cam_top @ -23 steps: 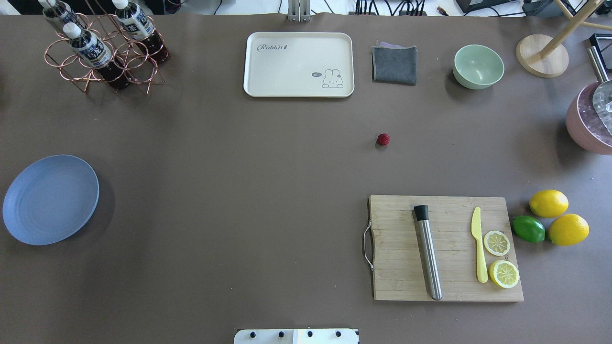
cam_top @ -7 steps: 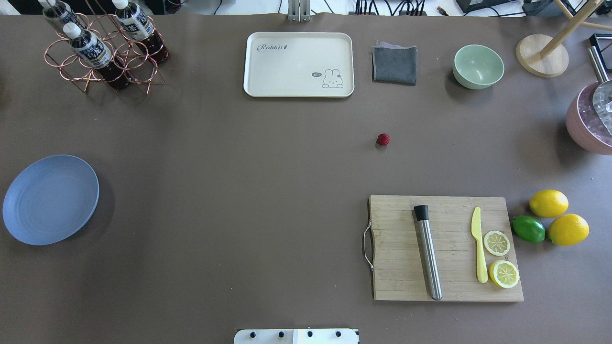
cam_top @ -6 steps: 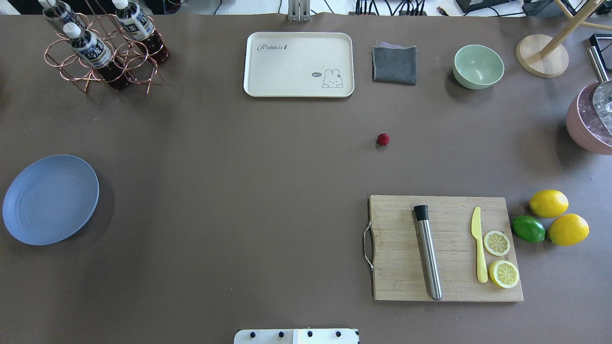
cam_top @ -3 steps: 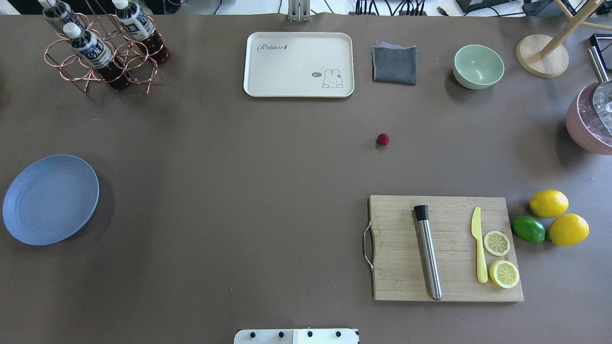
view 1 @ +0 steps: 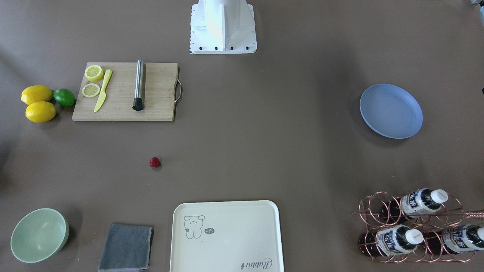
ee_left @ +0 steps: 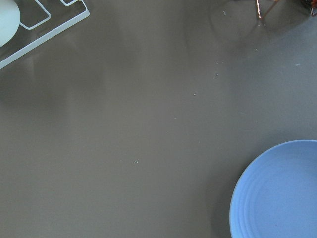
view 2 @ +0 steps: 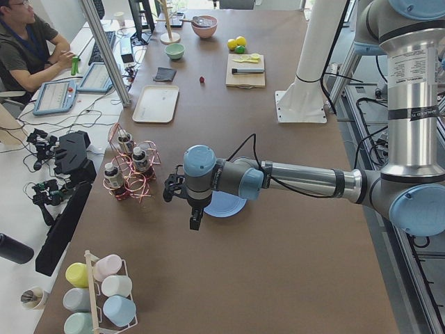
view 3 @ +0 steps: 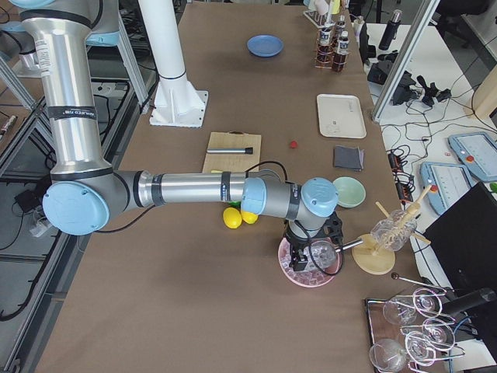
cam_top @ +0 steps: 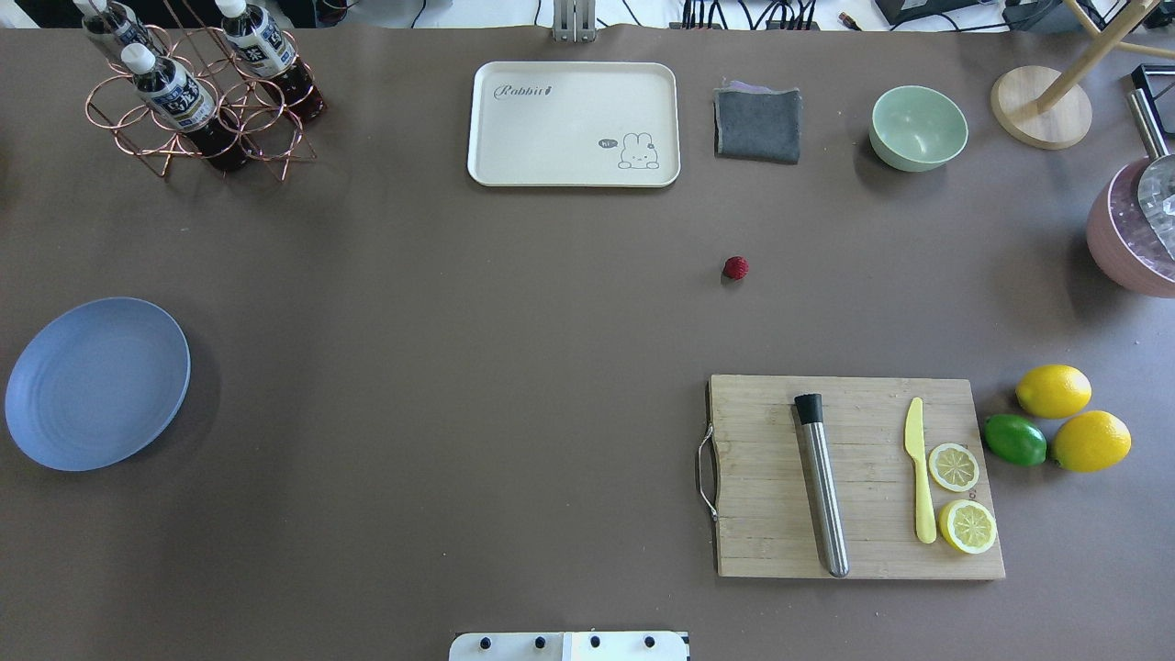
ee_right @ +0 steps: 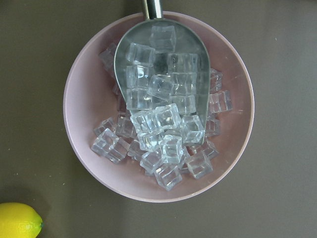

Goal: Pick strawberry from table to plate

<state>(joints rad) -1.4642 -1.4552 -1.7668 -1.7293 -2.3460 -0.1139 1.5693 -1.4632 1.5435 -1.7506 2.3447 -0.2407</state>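
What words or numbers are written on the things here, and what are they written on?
"Rabbit": in curly letters near a corner of the cream tray.
Speech bubble beside the bunny drawing on that tray: too small to read.
Labels on the three bottles: printed writing, too blurred to read.
Sticker on the left arm: too small to read.
Nothing else is readable.

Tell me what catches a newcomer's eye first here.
The lone red strawberry sits on bare table between the cutting board and the cream tray. The empty blue plate lies far off at the robot's left end. A pink bowl of ice cubes with a metal scoop fills the right wrist view.
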